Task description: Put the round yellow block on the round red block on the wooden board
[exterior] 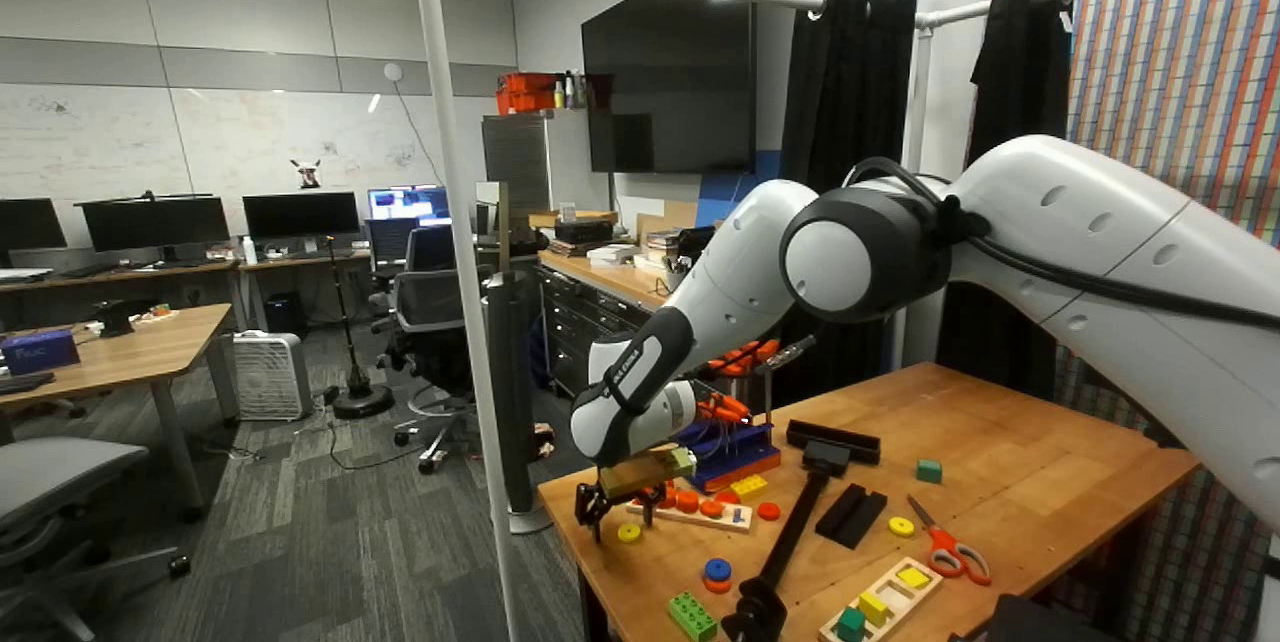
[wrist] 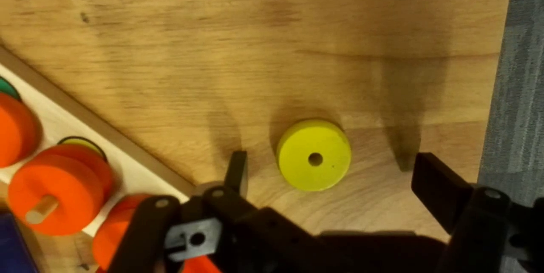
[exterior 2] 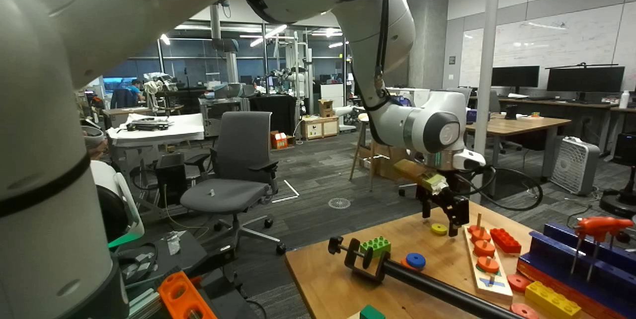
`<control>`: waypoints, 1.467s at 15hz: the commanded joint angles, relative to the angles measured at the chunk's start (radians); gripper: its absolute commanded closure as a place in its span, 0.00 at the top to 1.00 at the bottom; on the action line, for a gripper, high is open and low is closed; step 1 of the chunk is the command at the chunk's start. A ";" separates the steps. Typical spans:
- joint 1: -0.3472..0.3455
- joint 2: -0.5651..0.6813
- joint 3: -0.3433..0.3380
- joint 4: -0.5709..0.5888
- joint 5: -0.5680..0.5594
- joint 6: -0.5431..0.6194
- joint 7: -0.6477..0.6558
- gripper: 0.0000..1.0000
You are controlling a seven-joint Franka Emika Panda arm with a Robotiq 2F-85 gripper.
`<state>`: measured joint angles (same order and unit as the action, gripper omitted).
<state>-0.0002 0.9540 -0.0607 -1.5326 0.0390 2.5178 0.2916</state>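
Note:
A round yellow block (wrist: 293, 164) with a centre hole lies flat on the table. It also shows in both exterior views (exterior: 629, 534) (exterior 2: 438, 230). My gripper (wrist: 329, 157) is open above it, with the block between the fingers, nearer the left finger in the wrist view and touching neither. The gripper also shows in both exterior views (exterior: 622, 526) (exterior 2: 439, 224). The wooden board (wrist: 49, 118) lies beside it, also visible in both exterior views (exterior: 737, 520) (exterior 2: 484, 284). Several round red blocks (wrist: 76, 183) sit on its pegs (exterior 2: 484, 248).
A blue disc (exterior 2: 415, 260) on a red one, a green brick (exterior 2: 376, 245), a red brick (exterior 2: 506, 240) and a yellow brick (exterior 2: 551, 299) are around. A black clamp bar (exterior: 795, 532) crosses the table. Another yellow disc (exterior: 901, 527) lies by scissors (exterior: 950, 547).

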 commanded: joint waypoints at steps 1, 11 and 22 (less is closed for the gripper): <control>0.000 0.014 -0.005 0.041 0.017 -0.037 -0.015 1.00; -0.012 0.014 -0.004 0.039 0.018 -0.051 -0.021 0.68; -0.011 -0.005 -0.011 0.040 0.013 -0.062 -0.017 0.22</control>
<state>-0.0105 0.9534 -0.0603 -1.5085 0.0390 2.4769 0.2914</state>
